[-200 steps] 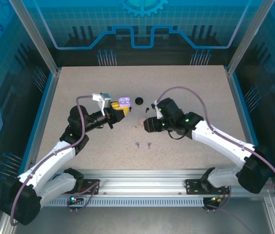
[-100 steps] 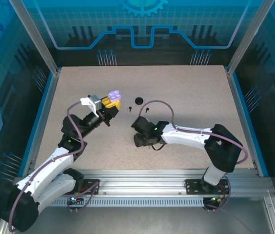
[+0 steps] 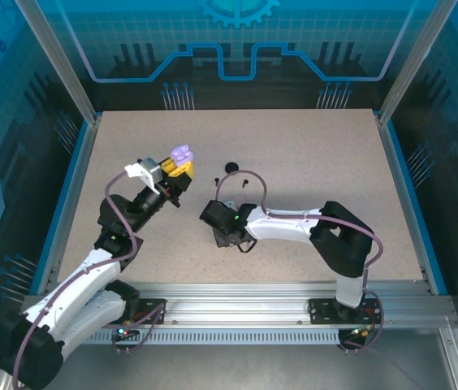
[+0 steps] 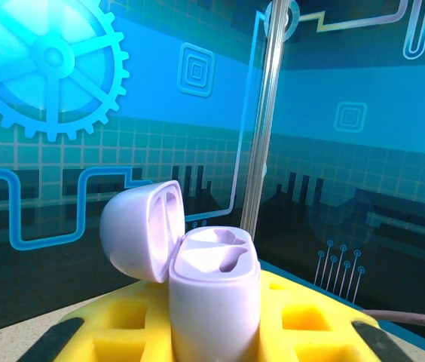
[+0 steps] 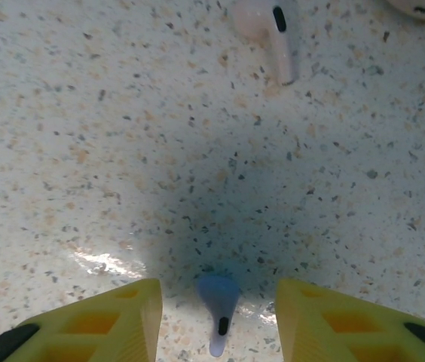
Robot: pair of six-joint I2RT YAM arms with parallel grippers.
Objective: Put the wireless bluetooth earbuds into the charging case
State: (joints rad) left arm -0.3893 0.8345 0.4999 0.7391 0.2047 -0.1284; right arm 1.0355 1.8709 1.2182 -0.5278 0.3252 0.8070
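My left gripper (image 3: 176,168) is shut on an open lilac charging case (image 3: 183,153), held up above the table's left-centre. In the left wrist view the case (image 4: 214,294) stands upright between the yellow fingers (image 4: 310,320), its lid (image 4: 141,230) swung back and both sockets empty. My right gripper (image 3: 219,238) points down at the table. In the right wrist view it (image 5: 218,288) stands open, with a lilac earbud (image 5: 219,303) lying on the table between the two yellow fingers (image 5: 122,324) and touching neither. A pale pink earbud (image 5: 273,34) lies farther off.
A black round case (image 3: 231,167) and a tiny black earbud (image 3: 246,182) lie on the speckled table (image 3: 310,154) behind the right arm. A pink case's edge (image 5: 423,6) shows at the right wrist view's top right. Blue walls and metal posts ring the table.
My right arm has swung left and nearer, coming down over the lilac earbud, and its jaws have narrowed. My left gripper has carried the lilac case left and farther back.
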